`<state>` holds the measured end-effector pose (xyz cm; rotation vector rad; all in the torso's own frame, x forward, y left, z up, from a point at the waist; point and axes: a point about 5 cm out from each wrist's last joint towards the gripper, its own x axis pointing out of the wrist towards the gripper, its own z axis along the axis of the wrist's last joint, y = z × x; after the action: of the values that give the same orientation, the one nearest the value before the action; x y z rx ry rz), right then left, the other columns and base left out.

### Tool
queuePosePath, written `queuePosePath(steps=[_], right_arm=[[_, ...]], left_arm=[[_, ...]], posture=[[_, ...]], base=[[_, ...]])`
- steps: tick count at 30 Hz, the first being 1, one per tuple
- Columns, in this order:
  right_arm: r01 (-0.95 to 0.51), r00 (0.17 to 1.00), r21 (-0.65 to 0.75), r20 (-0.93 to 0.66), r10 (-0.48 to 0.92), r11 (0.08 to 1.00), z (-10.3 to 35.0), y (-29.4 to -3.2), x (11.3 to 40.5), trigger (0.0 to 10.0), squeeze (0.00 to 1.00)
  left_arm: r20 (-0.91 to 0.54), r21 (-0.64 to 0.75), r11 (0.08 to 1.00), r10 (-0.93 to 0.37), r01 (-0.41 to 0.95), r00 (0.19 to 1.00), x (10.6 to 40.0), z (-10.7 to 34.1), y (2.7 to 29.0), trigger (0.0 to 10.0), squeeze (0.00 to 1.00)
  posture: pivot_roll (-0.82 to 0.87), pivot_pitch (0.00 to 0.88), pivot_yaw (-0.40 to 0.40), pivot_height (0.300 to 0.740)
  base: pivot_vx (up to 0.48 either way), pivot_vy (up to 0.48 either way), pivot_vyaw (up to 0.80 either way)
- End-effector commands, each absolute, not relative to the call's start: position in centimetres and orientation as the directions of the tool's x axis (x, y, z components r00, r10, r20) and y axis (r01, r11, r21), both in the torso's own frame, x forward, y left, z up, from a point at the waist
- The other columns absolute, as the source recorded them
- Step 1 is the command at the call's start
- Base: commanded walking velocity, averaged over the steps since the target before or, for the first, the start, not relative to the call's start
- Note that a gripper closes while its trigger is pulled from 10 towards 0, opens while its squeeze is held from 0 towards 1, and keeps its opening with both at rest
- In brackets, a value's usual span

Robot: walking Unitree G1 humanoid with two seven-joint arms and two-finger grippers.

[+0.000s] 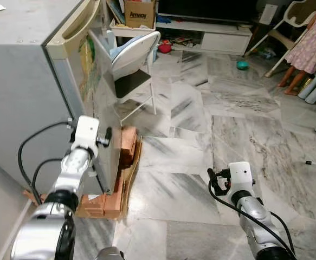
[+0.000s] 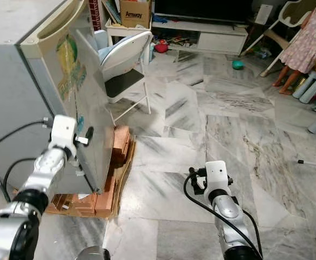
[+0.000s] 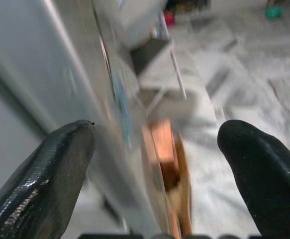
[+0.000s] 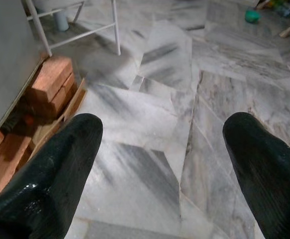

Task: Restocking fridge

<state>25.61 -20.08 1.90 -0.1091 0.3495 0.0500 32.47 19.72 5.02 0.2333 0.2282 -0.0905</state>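
Note:
The grey fridge stands at the left, raised on bricks, and its door with a green and yellow sticker looks slightly ajar. My left gripper is at the door's lower free edge. It is open, and the door edge runs between its black fingers. My right gripper hangs low over the marble floor to the right of the fridge. It is open with nothing between its fingers.
Red bricks and cardboard lie under the fridge front. A white folding chair stands just beyond the door. Farther back are a TV cabinet and a cardboard box. A person in a pink dress stands at the far right.

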Motion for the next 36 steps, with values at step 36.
queuePosePath(steps=[36], right_arm=[[-0.091,0.994,-0.112,0.053,0.097,0.990,9.9,-18.4,26.8,10.0,0.00]], left_arm=[[-0.029,0.135,0.990,-0.035,0.039,0.999,25.0,8.5,21.4,10.0,0.00]], posture=[[0.03,0.038,-0.076,0.740]], base=[[0.050,0.000,0.17]])
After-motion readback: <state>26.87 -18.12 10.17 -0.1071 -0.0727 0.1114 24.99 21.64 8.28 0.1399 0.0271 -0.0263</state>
